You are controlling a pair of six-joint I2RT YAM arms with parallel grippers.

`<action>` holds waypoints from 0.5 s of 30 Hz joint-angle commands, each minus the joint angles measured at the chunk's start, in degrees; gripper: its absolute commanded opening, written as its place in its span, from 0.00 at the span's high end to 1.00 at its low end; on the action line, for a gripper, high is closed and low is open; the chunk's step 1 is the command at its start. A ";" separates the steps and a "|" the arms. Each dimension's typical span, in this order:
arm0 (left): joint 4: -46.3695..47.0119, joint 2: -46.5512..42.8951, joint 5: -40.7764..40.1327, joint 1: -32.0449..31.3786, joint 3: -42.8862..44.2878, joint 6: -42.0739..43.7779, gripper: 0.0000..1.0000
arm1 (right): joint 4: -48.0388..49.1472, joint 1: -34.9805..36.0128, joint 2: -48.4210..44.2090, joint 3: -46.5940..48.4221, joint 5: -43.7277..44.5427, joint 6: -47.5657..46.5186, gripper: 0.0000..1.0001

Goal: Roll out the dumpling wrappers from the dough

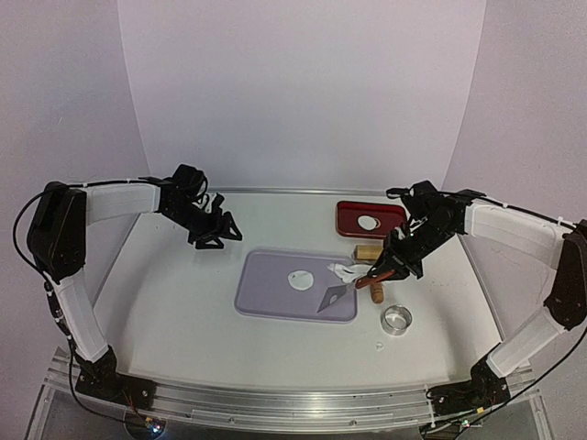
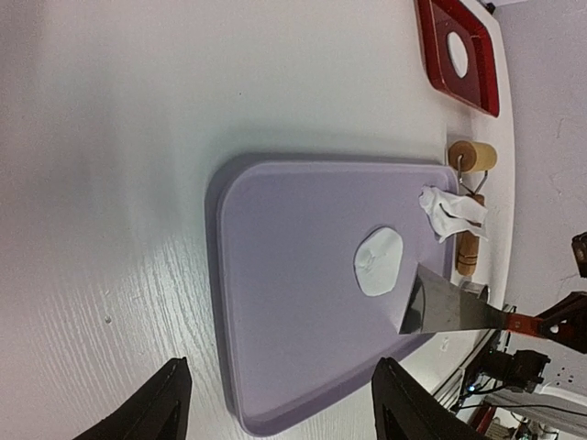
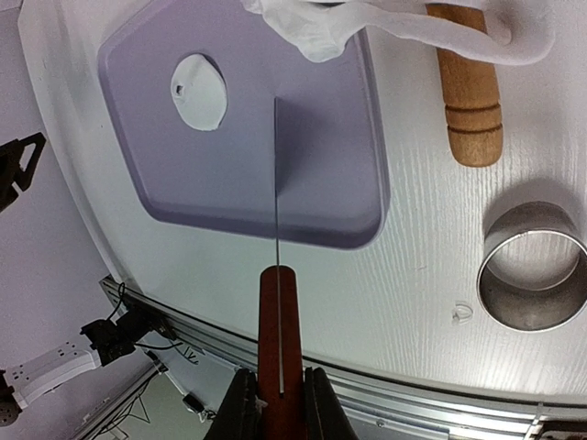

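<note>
A round white dumpling wrapper (image 1: 300,280) (image 2: 379,261) (image 3: 200,92) lies flat on the purple board (image 1: 271,289) (image 2: 293,247) (image 3: 321,174). Ragged dough scraps (image 1: 347,271) (image 2: 451,211) (image 3: 367,23) hang over the board's right edge, onto the wooden roller (image 1: 369,251) (image 2: 472,156) (image 3: 470,92). My right gripper (image 1: 390,266) (image 3: 280,403) is shut on the red-brown handle of a metal scraper (image 1: 333,295) (image 2: 449,307) (image 3: 280,330), whose blade reaches over the board's near right corner, short of the wrapper. My left gripper (image 1: 215,231) (image 2: 286,403) hovers open and empty, left of the board.
A red tray (image 1: 344,220) (image 2: 483,92) at the back right holds another white wrapper (image 1: 368,222) (image 2: 459,55). A metal ring cutter (image 1: 396,320) (image 3: 532,280) stands on the table, right of the board and near the front. A tiny dough crumb (image 1: 379,346) lies in front of it.
</note>
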 commanded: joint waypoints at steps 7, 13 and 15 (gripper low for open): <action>1.28 7.94 0.09 -1.59 2.77 3.31 0.38 | 0.18 -4.53 7.86 3.02 -0.69 -9.23 1.00; 1.40 11.50 0.96 -1.70 4.49 3.81 0.44 | 0.36 -6.59 12.71 5.32 -1.52 -12.83 1.00; 1.31 12.66 1.07 -1.72 5.25 3.97 0.46 | 0.30 -7.14 14.35 5.76 -1.75 -14.05 1.00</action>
